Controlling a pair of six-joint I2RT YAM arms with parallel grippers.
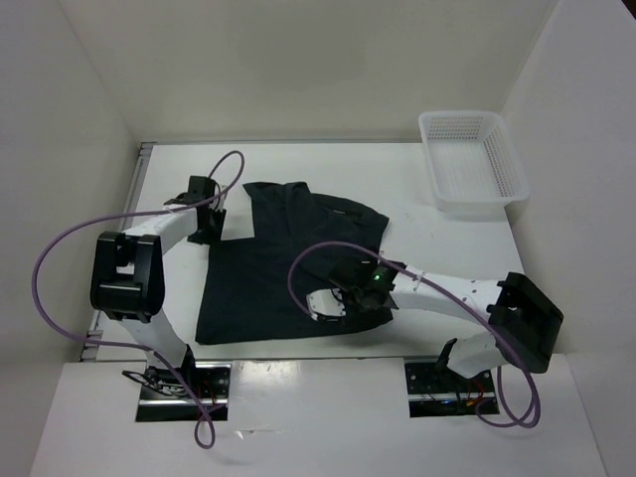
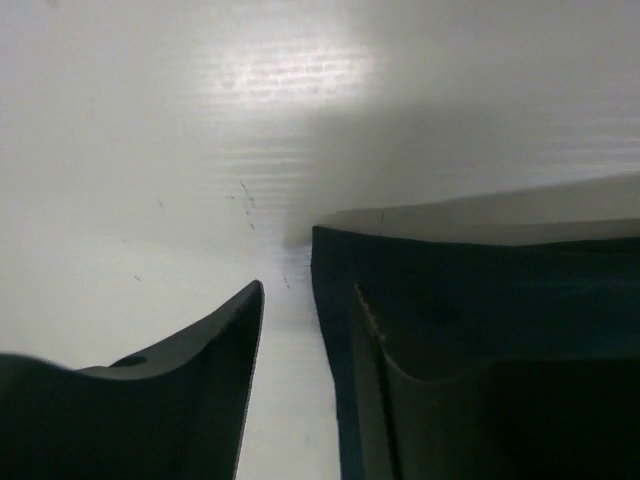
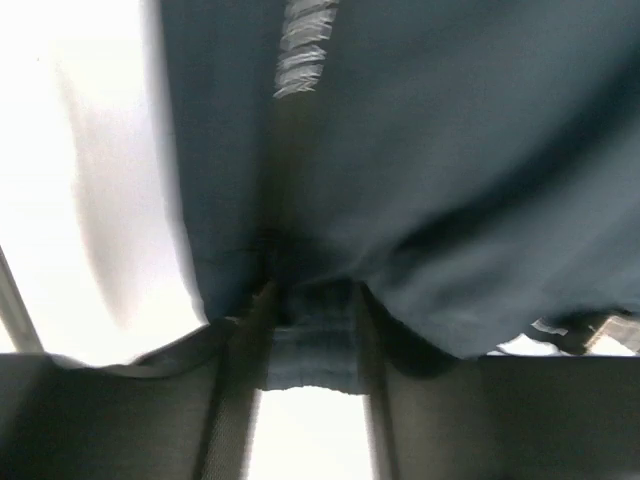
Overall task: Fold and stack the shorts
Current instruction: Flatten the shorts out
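The dark shorts (image 1: 268, 283) lie spread on the white table, with their far end folded at an angle. My left gripper (image 1: 211, 221) is low at the shorts' far left edge. In the left wrist view it (image 2: 308, 290) is open; bare table shows between the fingers, and the shorts' edge (image 2: 480, 290) lies under the right finger. My right gripper (image 1: 334, 298) is over the shorts' near right part. In the right wrist view it (image 3: 312, 300) is open over a bunched fold of the shorts (image 3: 450, 150).
A white mesh basket (image 1: 467, 119) stands at the far right corner of the table. White walls close in the table at the back and on both sides. Purple cables loop over both arms.
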